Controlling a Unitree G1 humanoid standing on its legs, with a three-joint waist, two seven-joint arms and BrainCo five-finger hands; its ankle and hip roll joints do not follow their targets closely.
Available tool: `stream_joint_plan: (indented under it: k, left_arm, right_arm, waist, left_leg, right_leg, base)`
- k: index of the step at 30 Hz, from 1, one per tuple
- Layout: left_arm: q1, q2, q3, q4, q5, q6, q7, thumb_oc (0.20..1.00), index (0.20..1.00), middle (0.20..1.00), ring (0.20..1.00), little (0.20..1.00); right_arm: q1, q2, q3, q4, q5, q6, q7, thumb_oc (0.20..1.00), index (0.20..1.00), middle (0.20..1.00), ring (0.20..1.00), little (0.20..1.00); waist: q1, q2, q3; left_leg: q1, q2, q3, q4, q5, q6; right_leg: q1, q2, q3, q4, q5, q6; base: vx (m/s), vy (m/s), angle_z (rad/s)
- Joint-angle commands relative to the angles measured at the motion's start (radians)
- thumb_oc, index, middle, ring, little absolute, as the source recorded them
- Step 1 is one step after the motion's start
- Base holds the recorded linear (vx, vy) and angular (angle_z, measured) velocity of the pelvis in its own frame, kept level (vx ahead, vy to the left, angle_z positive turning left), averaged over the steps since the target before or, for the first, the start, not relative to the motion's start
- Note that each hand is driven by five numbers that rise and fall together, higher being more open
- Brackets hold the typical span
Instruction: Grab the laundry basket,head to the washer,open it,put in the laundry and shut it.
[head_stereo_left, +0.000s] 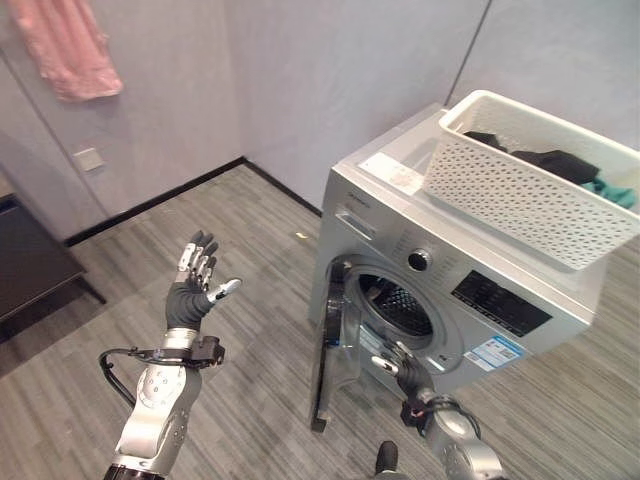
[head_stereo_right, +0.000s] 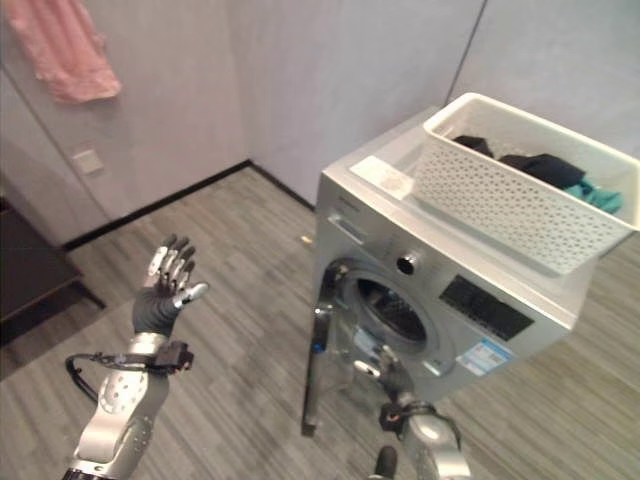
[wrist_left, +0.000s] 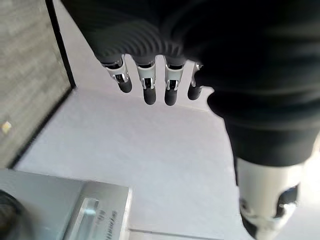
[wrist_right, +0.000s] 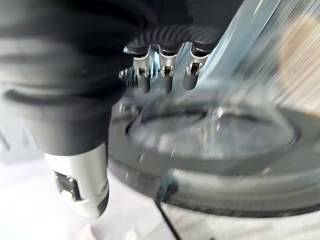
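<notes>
The silver washer (head_stereo_left: 385, 215) stands in a corner with its round door (head_stereo_left: 336, 350) swung open to the left, showing the dark drum (head_stereo_left: 402, 306). A white perforated laundry basket (head_stereo_left: 520, 195) rests on the washer's top, holding dark and teal laundry (head_stereo_left: 565, 163). My right hand (head_stereo_left: 393, 361) is low in front of the drum, against the door's inner side, fingers straight; the right wrist view shows its fingers (wrist_right: 162, 75) over the door glass (wrist_right: 210, 130). My left hand (head_stereo_left: 196, 284) is raised, open and empty, over the floor left of the washer.
A pink garment (head_stereo_left: 66, 45) hangs on the left wall above a wall socket (head_stereo_left: 88, 158). A dark low piece of furniture (head_stereo_left: 28, 262) sits at the far left. Grey plank floor (head_stereo_left: 250, 250) stretches between it and the washer.
</notes>
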Motion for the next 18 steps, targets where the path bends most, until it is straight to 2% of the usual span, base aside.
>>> stream_joint_plan:
  k: [1, 2, 3, 5, 8, 9, 10, 17, 18]
  left_arm:
    - [-0.03, 0.024, 0.041, -0.074, 0.046, -0.026, -0.019, 1.0, 1.0, 1.0, 1.0, 1.0]
    - [-0.029, 0.031, 0.043, -0.076, 0.042, -0.036, -0.013, 1.0, 1.0, 1.0, 1.0, 1.0]
    - [-0.03, 0.031, 0.044, -0.076, 0.042, -0.036, -0.013, 1.0, 1.0, 1.0, 1.0, 1.0]
    - [-0.018, 0.029, 0.033, -0.076, 0.015, -0.049, -0.023, 1.0, 1.0, 1.0, 1.0, 1.0]
    - [-0.013, 0.029, 0.026, -0.082, -0.012, -0.059, -0.025, 1.0, 1.0, 1.0, 1.0, 1.0]
    - [-0.013, 0.025, 0.016, -0.081, -0.023, -0.063, -0.028, 1.0, 1.0, 1.0, 1.0, 1.0]
    - [-0.013, 0.016, 0.003, -0.081, -0.04, -0.063, -0.025, 1.0, 1.0, 1.0, 1.0, 1.0]
    - [-0.038, 0.007, -0.047, -0.085, -0.056, -0.059, -0.026, 1.0, 1.0, 1.0, 1.0, 1.0]
    - [-0.05, 0.017, -0.077, -0.092, -0.057, -0.053, -0.045, 1.0, 1.0, 1.0, 1.0, 1.0]
  right_arm:
    - [-0.072, -0.02, 0.003, -0.02, -0.018, -0.034, 0.003, 1.0, 1.0, 1.0, 1.0, 1.0]
    - [-0.167, -0.027, 0.03, 0.01, -0.038, -0.036, -0.013, 1.0, 1.0, 1.0, 1.0, 1.0]
    - [-0.169, -0.027, 0.03, 0.012, -0.038, -0.037, -0.013, 1.0, 1.0, 1.0, 1.0, 1.0]
    - [-0.258, -0.037, 0.047, 0.064, -0.054, -0.039, -0.029, 1.0, 1.0, 1.0, 1.0, 1.0]
    - [-0.325, -0.049, 0.051, 0.098, -0.065, -0.04, -0.048, 1.0, 1.0, 1.0, 1.0, 1.0]
    - [-0.357, -0.055, 0.05, 0.116, -0.062, -0.045, -0.055, 1.0, 1.0, 1.0, 1.0, 1.0]
    - [-0.386, -0.042, 0.053, 0.132, -0.049, -0.049, -0.066, 1.0, 1.0, 1.0, 1.0, 1.0]
    - [-0.449, 0.046, 0.087, 0.167, -0.009, -0.068, -0.08, 1.0, 1.0, 1.0, 1.0, 1.0]
    - [-0.458, 0.084, 0.116, 0.163, 0.0, -0.073, -0.077, 1.0, 1.0, 1.0, 1.0, 1.0]
  waist:
    - [0.009, -0.01, 0.052]
    - [0.039, 0.002, 0.085]
    - [0.037, 0.002, 0.085]
    - [0.077, 0.025, 0.125]
    - [0.103, 0.053, 0.155]
    - [0.122, 0.071, 0.169]
    - [0.135, 0.085, 0.174]
    - [0.166, 0.12, 0.181]
    - [0.174, 0.133, 0.169]
  left_leg:
    - [0.077, 0.024, 0.019, 0.009, -0.051, 0.055]
    - [0.048, 0.016, -0.006, -0.008, -0.04, 0.054]
    - [0.046, 0.015, -0.007, -0.007, -0.039, 0.054]
    - [-0.016, 0.009, -0.043, -0.007, -0.028, 0.052]
    - [-0.091, -0.009, -0.083, 0.004, -0.004, 0.052]
    - [-0.132, -0.017, -0.103, 0.008, 0.011, 0.052]
    - [-0.161, -0.024, -0.12, 0.005, 0.026, 0.052]
    - [-0.195, -0.034, -0.152, -0.011, 0.05, 0.051]
    - [-0.18, -0.023, -0.152, -0.022, 0.037, 0.047]
  right_leg:
    - [-0.048, -0.039, -0.008, 0.01, -0.076, 0.005]
    - [-0.065, -0.06, -0.026, 0.012, -0.058, 0.013]
    - [-0.066, -0.062, -0.028, 0.012, -0.058, 0.013]
    - [-0.079, -0.08, -0.049, 0.011, -0.05, 0.016]
    - [-0.099, -0.095, -0.065, 0.009, -0.048, 0.014]
    - [-0.106, -0.101, -0.076, 0.007, -0.049, 0.012]
    - [-0.11, -0.107, -0.089, 0.005, -0.051, 0.011]
    - [-0.104, -0.114, -0.119, 0.001, -0.059, 0.01]
    - [-0.082, -0.107, -0.127, 0.004, -0.085, 0.02]
  base:
    - [-0.18, -0.023, 0.24]
    - [-0.15, -0.021, 0.25]
    - [-0.23, -0.038, 0.26]
    - [-0.17, -0.051, 0.38]
    - [-0.14, -0.023, 0.55]
    - [-0.13, -0.014, 0.47]
    - [-0.1, -0.02, 0.33]
    - [-0.01, -0.006, 0.18]
    - [0.09, -0.005, 0.24]
